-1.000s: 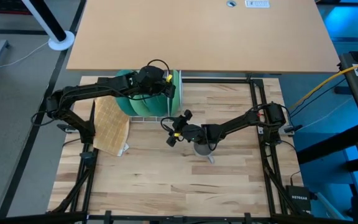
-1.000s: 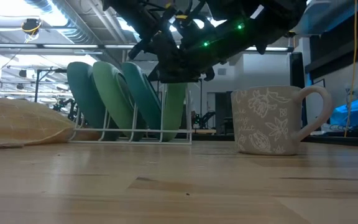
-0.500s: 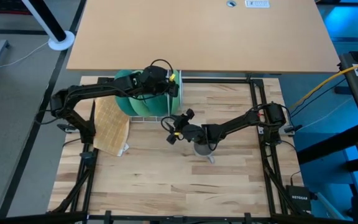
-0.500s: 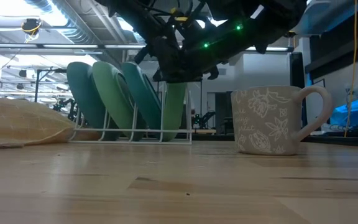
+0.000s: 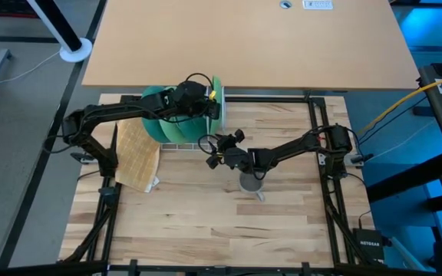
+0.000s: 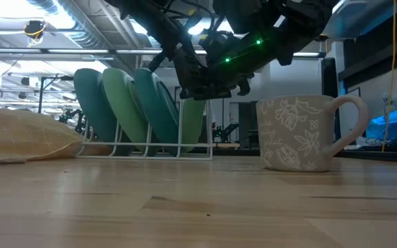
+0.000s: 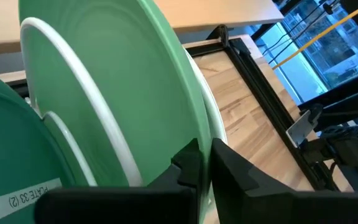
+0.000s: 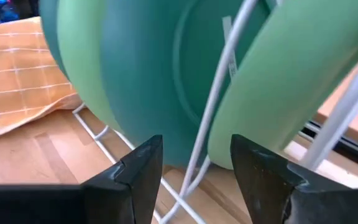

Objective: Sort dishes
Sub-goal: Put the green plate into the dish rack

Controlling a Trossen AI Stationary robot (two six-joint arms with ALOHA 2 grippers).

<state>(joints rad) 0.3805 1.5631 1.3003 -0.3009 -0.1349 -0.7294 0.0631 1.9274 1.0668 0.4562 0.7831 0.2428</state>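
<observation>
Standing nearest on the table, the mug (image 6: 300,133) sits apart from both grippers. Right gripper (image 8: 194,163), jaws spread and empty, faces the plates (image 6: 133,110) in the rack (image 6: 150,147). Beyond, left gripper (image 7: 202,163) pinches the light green end plate's (image 7: 129,81) rim.

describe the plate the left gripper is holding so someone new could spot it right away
Find the white wire rack at the table's far edge, beside the tan cloth. Four plates stand in it; take the end one farthest from the cloth. That light green plate is pinched at its rim by the left gripper, unlike its dark teal neighbour.
</observation>
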